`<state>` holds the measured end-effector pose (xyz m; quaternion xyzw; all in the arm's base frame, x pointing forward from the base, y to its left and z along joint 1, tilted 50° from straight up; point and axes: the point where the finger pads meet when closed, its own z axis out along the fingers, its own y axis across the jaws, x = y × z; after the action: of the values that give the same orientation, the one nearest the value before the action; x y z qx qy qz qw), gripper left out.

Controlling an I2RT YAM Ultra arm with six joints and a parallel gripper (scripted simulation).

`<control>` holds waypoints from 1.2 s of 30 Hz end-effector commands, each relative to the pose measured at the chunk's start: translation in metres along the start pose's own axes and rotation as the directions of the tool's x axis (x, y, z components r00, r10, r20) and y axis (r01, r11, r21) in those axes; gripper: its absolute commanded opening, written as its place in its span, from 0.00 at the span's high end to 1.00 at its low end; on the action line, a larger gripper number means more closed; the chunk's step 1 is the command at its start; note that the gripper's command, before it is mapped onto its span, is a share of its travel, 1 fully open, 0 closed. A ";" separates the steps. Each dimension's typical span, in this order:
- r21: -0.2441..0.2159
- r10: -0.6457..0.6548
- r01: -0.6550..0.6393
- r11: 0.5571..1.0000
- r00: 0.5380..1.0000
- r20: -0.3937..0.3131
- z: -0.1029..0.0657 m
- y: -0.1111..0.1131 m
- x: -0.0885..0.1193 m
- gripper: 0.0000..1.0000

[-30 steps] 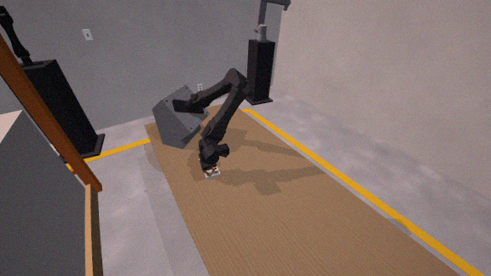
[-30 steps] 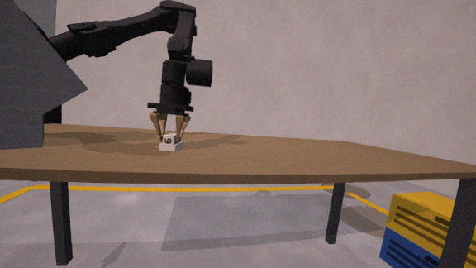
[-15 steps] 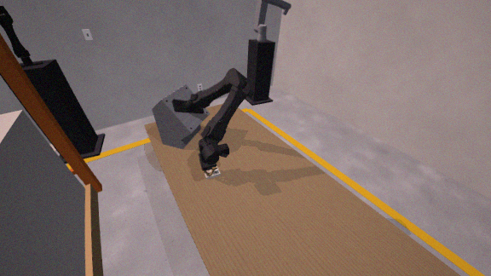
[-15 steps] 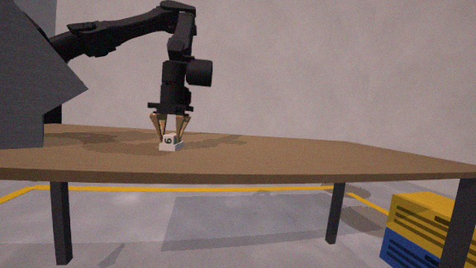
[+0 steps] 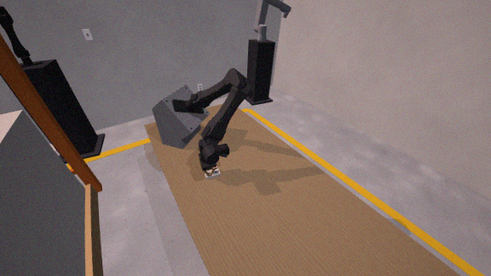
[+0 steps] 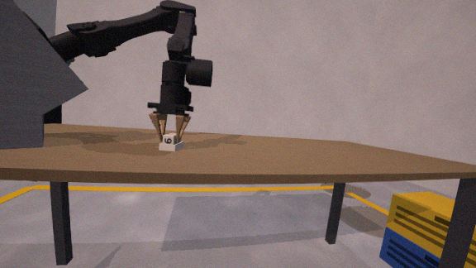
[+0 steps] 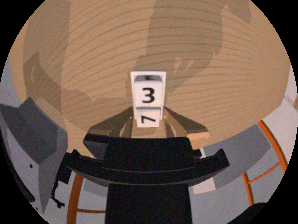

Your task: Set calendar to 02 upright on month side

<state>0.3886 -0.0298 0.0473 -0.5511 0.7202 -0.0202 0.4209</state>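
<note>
A small white calendar tray [image 6: 164, 148] [image 5: 213, 175] sits flat on the wooden table [image 6: 289, 159] [image 5: 277, 213]. Two white digit cubes stand in it, side by side. In the wrist view the far cube [image 7: 148, 94] shows a 3 on top. The near cube [image 7: 148, 117] shows part of a digit I cannot read for sure. From the exterior view a cube [image 6: 168, 140] shows a sideways 6 on its side face. My gripper [image 6: 170, 135] [image 7: 147, 110] [image 5: 210, 167] points straight down with its brown fingers lowered on either side of the near cube, partly open around it. The month's name is not visible.
The arm's grey base block [image 5: 176, 117] stands on the table's far end behind the tray. A yellow and blue crate [image 6: 426, 232] sits on the floor at the right. Black pedestals [image 5: 260, 70] stand beyond the table.
</note>
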 end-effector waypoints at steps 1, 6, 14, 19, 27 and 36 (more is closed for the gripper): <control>0.009 -0.003 0.003 1.000 1.000 0.000 -0.002 -0.004 0.000 0.55; 0.009 -0.003 0.003 1.000 1.000 0.000 -0.002 -0.004 0.000 0.74; 0.009 -0.003 0.003 1.000 1.000 0.000 -0.002 -0.004 0.000 0.74; 0.009 -0.003 0.003 1.000 1.000 0.000 -0.002 -0.004 0.000 0.74; 0.009 -0.003 0.003 1.000 1.000 0.000 -0.002 -0.004 0.000 0.74; 0.009 -0.003 0.003 1.000 1.000 0.000 -0.002 -0.004 0.000 0.74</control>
<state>0.3886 -0.0298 0.0473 -0.5511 0.7202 -0.0202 0.4209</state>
